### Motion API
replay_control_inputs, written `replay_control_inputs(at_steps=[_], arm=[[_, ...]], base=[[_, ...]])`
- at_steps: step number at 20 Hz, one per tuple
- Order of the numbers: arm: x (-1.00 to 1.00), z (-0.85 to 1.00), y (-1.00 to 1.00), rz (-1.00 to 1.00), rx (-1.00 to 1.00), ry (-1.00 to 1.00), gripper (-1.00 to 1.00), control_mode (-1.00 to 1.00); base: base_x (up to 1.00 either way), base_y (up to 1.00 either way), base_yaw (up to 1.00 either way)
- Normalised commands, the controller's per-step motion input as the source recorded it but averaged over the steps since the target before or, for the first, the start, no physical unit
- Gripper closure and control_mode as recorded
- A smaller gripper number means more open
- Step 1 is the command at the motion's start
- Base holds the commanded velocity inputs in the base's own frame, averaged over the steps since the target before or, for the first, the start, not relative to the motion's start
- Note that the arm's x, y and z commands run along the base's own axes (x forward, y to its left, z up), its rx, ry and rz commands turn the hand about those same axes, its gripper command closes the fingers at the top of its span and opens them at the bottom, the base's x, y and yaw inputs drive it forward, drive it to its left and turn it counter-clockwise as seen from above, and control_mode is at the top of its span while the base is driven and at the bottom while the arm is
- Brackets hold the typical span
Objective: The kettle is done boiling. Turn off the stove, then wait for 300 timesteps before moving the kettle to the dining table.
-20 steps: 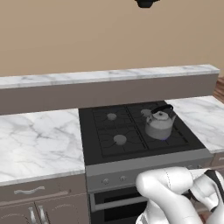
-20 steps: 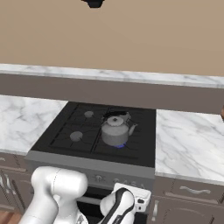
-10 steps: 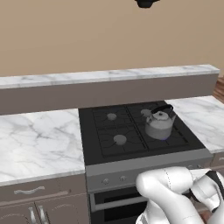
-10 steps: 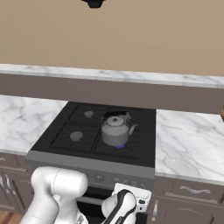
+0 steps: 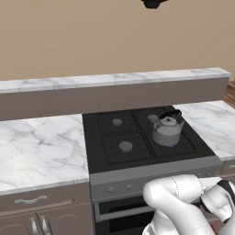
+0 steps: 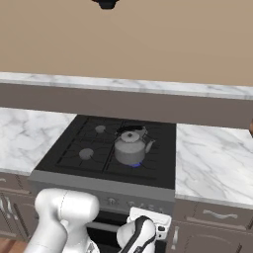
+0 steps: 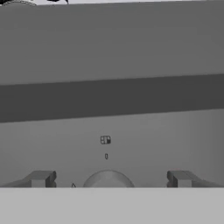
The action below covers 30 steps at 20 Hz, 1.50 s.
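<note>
The grey kettle stands upright on the front right burner of the black stove. A small blue flame burns under it. Down in front of the stove's grey front panel, my gripper is open. Its two fingertips stand wide apart, one on each side of a round grey knob, and neither touches it. The dining table is out of view.
Marble counters flank the cooktop on the left and right. A raised marble ledge runs behind it. Small knobs line the panel above the oven door. My white arm sits low before the oven.
The hand has shifted very slightly, low in front of the stove panel. The kettle and the flame are as before, and the fingers stay wide apart.
</note>
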Motion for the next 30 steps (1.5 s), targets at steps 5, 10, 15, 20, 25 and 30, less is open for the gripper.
replay_control_inputs(at_steps=[5,10,15,20,25,30], arm=[[0.00,-0.26,-0.04,0.00,-0.01,0.00,-1.00,-1.00],[0.00,-0.27,-0.04,0.00,-0.03,0.02,-1.00,-1.00],[0.00,-0.31,-0.05,0.00,-0.03,0.05,-1.00,-1.00],[-0.02,-0.37,-0.06,0.00,-0.04,0.08,-1.00,-1.00],[-0.12,-0.32,-0.21,0.00,-0.01,0.01,-1.00,-1.00],[-0.02,-0.13,-0.04,0.00,0.00,0.00,-1.00,-1.00]], base=[[0.00,0.00,0.00],[0.00,0.00,0.00],[0.00,0.00,0.00],[0.00,0.00,0.00],[0.00,0.00,0.00],[0.00,0.00,0.00]])
